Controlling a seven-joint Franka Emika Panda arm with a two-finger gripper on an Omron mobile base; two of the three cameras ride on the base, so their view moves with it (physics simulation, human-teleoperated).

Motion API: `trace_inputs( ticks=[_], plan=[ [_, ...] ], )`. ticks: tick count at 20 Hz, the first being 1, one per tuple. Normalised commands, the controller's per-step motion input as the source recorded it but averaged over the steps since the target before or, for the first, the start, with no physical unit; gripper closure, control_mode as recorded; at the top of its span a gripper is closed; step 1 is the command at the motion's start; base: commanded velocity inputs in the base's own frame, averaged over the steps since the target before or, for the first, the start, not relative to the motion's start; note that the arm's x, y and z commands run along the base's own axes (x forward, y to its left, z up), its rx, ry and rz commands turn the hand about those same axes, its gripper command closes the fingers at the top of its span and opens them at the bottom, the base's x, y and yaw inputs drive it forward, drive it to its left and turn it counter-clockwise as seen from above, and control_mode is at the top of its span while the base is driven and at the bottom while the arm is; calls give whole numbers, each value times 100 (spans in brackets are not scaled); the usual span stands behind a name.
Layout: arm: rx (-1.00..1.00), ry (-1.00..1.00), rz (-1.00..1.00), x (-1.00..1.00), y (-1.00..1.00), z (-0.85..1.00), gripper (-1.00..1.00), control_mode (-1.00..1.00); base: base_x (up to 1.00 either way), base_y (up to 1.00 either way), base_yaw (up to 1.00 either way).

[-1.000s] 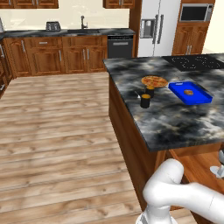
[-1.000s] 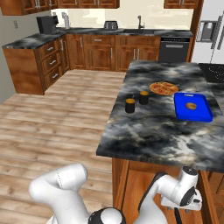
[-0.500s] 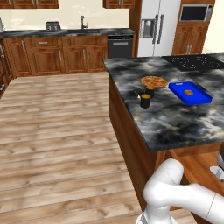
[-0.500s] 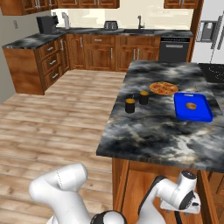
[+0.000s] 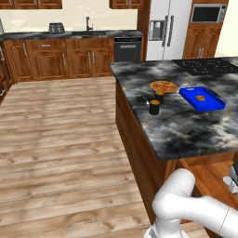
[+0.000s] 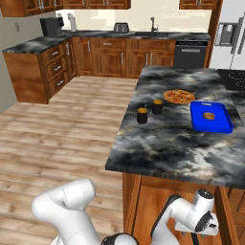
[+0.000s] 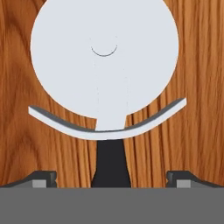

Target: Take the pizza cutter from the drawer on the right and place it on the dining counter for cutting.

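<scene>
The pizza cutter (image 7: pixel 105 61) lies flat on the orange-brown floor of the open drawer (image 7: pixel 30 144), its silver-white wheel large in the hand view and its black handle (image 7: pixel 110 166) pointing toward me. My gripper (image 7: pixel 111 180) is open and hovers close over the handle, with one fingertip (image 7: pixel 43 178) on each side and clear of it. In the base views the hand (image 6: pixel 203 221) hangs low inside the drawer (image 5: pixel 208 175) under the edge of the dining counter (image 5: pixel 186 125). Its marbled top (image 6: pixel 162 143) lies above the hand.
On the counter stand two short dark shakers (image 6: pixel 142 116), a round orange pizza (image 6: pixel 179 96) and a blue tray (image 6: pixel 210 116) holding a small brown item. A black cooktop (image 5: pixel 209 65) sits at the far end. Wood floor spreads left toward the wall cabinets (image 5: pixel 69 58).
The hand has sunk a little lower into the drawer. Everything on the counter stayed where it was.
</scene>
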Motion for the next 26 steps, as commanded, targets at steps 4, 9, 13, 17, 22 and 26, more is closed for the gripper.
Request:
trace_inputs(
  ticks=[4,9,13,17,22,26],
  plan=[
    [0,0,0,0,0,-6,-100,-100,0,0,0],
    [0,0,0,0,0,0,-100,-100,0,0,0],
    [0,0,0,0,0,0,-100,-100,0,0,0],
    [0,0,0,0,0,0,100,-100,0,0,0],
    [0,0,0,0,0,0,100,-100,0,0,0],
    [0,0,0,0,0,0,100,-100,0,0,0]
  ],
)
